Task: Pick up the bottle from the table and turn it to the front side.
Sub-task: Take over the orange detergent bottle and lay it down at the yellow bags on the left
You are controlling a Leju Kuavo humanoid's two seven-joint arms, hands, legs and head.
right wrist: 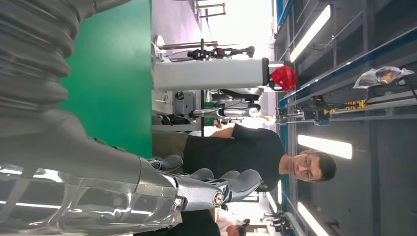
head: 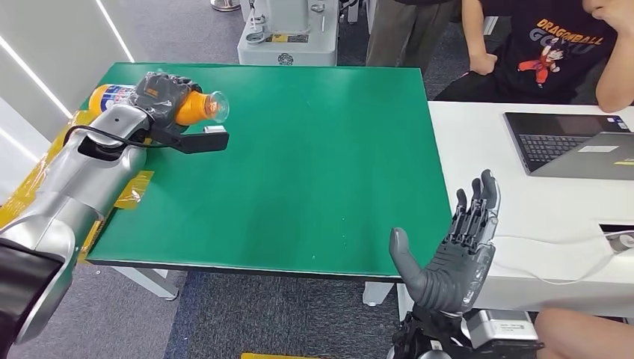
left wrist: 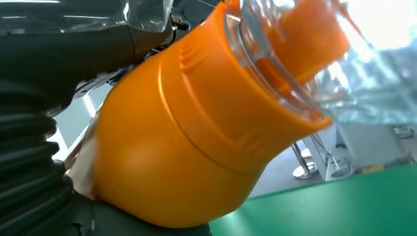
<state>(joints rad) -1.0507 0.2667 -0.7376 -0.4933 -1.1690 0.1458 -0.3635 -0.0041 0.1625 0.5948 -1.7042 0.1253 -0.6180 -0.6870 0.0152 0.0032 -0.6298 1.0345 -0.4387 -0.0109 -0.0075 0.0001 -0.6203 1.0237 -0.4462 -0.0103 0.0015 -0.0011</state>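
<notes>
Head view: left hand (head: 166, 93) wrapped around an orange bottle (head: 196, 107) with clear cap (head: 217, 105), held above the far left corner of the green table (head: 314, 164); the blue-and-white label end (head: 112, 96) sticks out behind the hand. Long axis near level, cap end pointing toward the table's middle, base end toward the robot's left. Right hand (head: 456, 250) raised off the table's near right corner, fingers spread and straight, holding nothing. Adjacent white desk (head: 478, 142) carries a laptop (head: 572, 142); a seated person in a black printed shirt (head: 557, 52) is behind it. Left wrist view: orange bottle shoulder (left wrist: 187, 147) and clear cap (left wrist: 314, 64) seen very close, the grey hand (left wrist: 64, 54) pressed against the body; how far the fingers wrap cannot be told here. Right wrist view: right hand's fingers (right wrist: 231, 182) extended, unloaded, beside the green table edge (right wrist: 123, 73); a standing person in black (right wrist: 236, 152) beyond. Risk, as judged: the smooth rounded body is gripped near its shoulder, so rotating the wrist could let it slip or roll in the fingers and drop onto the table; the label may also end up facing away.
</notes>
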